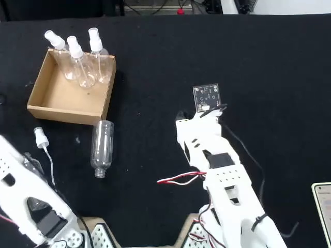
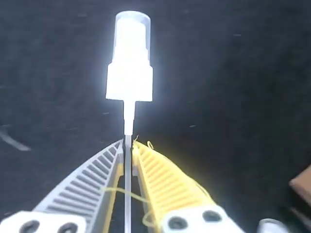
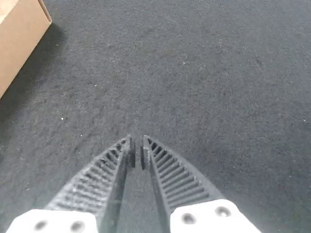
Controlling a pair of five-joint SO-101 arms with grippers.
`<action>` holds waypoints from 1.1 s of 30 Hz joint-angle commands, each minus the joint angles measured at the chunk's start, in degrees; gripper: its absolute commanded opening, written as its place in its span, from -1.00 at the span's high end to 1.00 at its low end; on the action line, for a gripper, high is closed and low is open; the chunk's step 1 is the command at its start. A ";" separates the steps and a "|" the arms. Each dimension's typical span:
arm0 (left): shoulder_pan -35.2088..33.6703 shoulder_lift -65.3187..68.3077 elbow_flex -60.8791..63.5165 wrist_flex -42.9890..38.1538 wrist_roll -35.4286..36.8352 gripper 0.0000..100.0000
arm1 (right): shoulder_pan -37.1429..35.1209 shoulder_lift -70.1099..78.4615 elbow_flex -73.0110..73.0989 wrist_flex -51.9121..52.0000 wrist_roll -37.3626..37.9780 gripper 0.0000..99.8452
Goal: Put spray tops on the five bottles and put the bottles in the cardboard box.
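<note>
The cardboard box [image 1: 51,106] sits at the far left, and three clear bottles [image 1: 83,70] with white spray tops lean against its far wall. An uncapped clear bottle [image 1: 102,147] lies on the black cloth just in front of the box, neck toward me. My left gripper [image 2: 127,145] is shut on the thin dip tube of a white spray top [image 2: 129,63], whose head [image 1: 41,138] points away from the fingers. What looks like another clear bottle [image 1: 32,166] lies partly under the left arm. My right gripper [image 3: 137,150] is shut on nothing, low over bare cloth at mid-table.
The box's corner [image 3: 22,34] lies ahead of the right gripper. Red and white wires [image 1: 178,179] hang beside the right arm. A flat white device [image 1: 323,201] lies at the right edge. Black cloth [image 1: 269,77] covers the table.
</note>
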 commanded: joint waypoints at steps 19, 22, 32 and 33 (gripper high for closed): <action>-10.59 -39.12 40.66 -5.80 -6.68 0.48 | 0.70 0.13 -0.31 -1.14 -0.18 0.94; -10.59 -39.74 41.19 -13.01 -6.33 0.45 | 0.70 0.13 -0.31 -1.14 -0.18 0.94; -7.43 -28.75 40.57 -30.07 -3.87 0.44 | 0.70 0.13 -0.31 -1.14 -0.18 0.94; -6.90 -28.13 40.57 -30.33 -3.87 0.45 | 0.70 0.13 -0.31 -1.14 -0.18 0.94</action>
